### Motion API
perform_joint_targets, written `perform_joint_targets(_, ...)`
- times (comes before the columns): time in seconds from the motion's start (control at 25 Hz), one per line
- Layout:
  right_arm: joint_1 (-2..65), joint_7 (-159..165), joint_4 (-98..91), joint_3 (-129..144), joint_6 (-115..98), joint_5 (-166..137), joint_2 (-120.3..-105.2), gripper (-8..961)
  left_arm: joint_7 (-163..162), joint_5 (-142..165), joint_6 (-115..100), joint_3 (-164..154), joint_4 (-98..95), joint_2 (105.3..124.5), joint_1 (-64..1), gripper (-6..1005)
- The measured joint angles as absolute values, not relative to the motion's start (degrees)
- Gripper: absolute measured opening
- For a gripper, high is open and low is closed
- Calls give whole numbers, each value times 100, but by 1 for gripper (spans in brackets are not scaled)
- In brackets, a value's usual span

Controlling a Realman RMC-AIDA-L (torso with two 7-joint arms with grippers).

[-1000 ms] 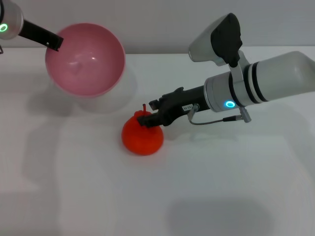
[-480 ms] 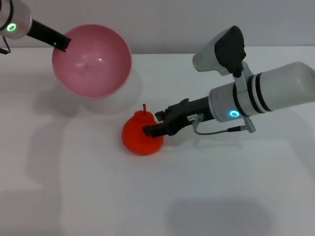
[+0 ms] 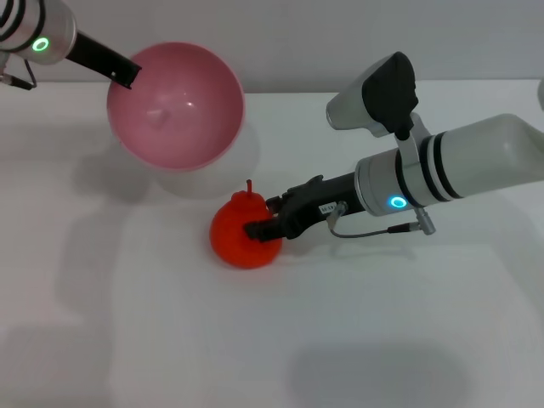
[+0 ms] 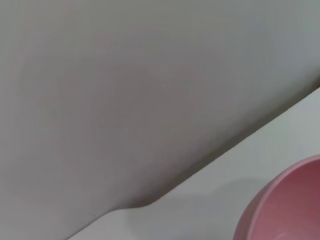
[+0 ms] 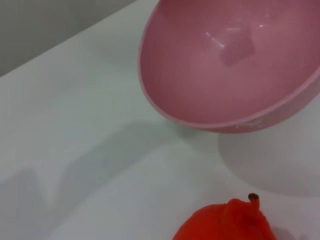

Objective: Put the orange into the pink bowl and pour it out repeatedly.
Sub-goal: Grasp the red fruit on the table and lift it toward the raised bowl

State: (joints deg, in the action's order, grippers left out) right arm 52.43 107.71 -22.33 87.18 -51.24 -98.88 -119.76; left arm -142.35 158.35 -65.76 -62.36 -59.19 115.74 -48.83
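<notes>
At frame centre the right gripper (image 3: 257, 228) has its open jaws at the small lumpy red-orange orange (image 3: 240, 236) resting on the white table (image 3: 340, 340), so the pick-up is under way, and next comes the grip, then a lift toward the empty glossy pink bowl (image 3: 177, 106) tilted at upper left, clamped at its rim by the left gripper (image 3: 127, 75).

Orange (image 3: 245, 235): bright red-orange, plain skin, tiny dark stem nub. Pink bowl (image 3: 176, 104): glossy pink inside & out, no pattern, white glare spots. Surface (image 3: 272, 340): plain white w/ soft grey shadows. Right pincer (image 3: 259, 228): black; arm behind it white w/ black bands & a cyan light ring. Left arm: black & white, green light.
</notes>
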Motion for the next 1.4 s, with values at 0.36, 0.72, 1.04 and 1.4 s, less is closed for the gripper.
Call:
perform_joint_targets(0.36, 5273, 10745, -2201, 8892, -4942, -9800, -11980, 623, -14276, 15905, -6560, -6303, -5951, 11620, -4990, 43)
perform_joint_targets(0.72, 5331, 10750, -2203, 9334, -4936, -9481, -11980, 618, -14280, 15945, -6498, -6276, -5972, 11602, -5017, 43)
perform_joint_targets(1.04, 5337, 10785, -2136, 9367, -4759, -9422, -11979, 526, -14405, 16199, -6462, -6266, -6107, 11603, -5022, 43)
perform_joint_targets(1.4, 5343, 10773, -2128, 9378, -4754, -9421, -11980, 164, -14406, 16207, -6397, -6256, -6112, 11609, -5020, 43)
